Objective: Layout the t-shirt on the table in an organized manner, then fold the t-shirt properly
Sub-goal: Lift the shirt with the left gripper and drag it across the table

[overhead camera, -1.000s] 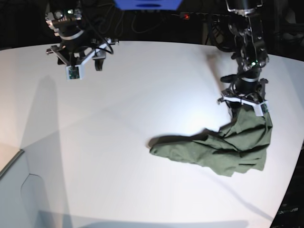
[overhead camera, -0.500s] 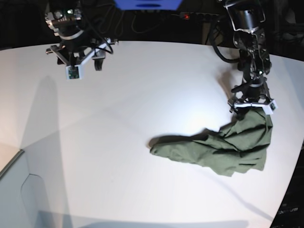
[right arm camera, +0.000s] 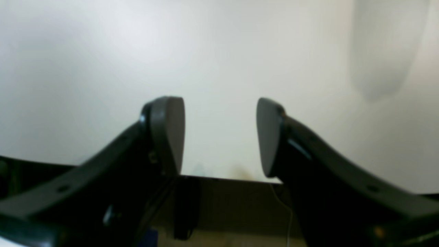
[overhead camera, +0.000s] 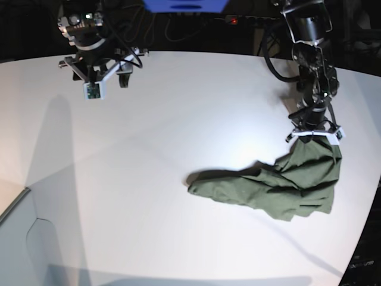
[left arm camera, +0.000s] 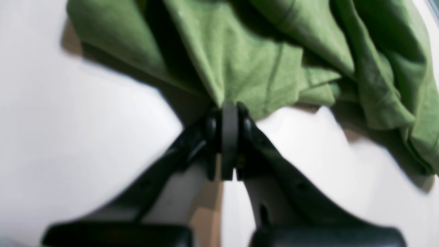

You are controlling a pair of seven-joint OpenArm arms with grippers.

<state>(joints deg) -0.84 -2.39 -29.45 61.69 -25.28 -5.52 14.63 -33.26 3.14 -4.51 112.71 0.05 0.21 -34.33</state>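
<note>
T-shirt (overhead camera: 286,185), olive green, lies crumpled on the white surface (overhead camera: 178,119), toward the side of the arm carrying the left wrist camera; one end is drawn up into a peak beneath the left claw (overhead camera: 314,136), the remainder trailing in a loose heap toward the middle of the surface.

Left claw (left arm camera: 229,113): you see its pads pressed together on a pinch of the cloth, with folds fanning out from that point in the left wrist view. Right claw (right arm camera: 219,137): parted wide, holding nothing, hanging over bare surface well apart from the garment; in the base view it sits at the far corner (overhead camera: 95,74).

Handling, as a judgement: the fabric looks light, soft and wholly limp, so it will drape from whatever point you hold and will not keep a shape. It should drag across the smooth surface with little resistance, yet bunch if pushed. A single pinch gathers the cloth into a rope; to spread it you will likely need two well-separated holds on an edge, such as the shoulders or the hem corners. Neither collar nor sleeves can be clearly picked out in the heap, so which edge is held cannot be told.
</note>
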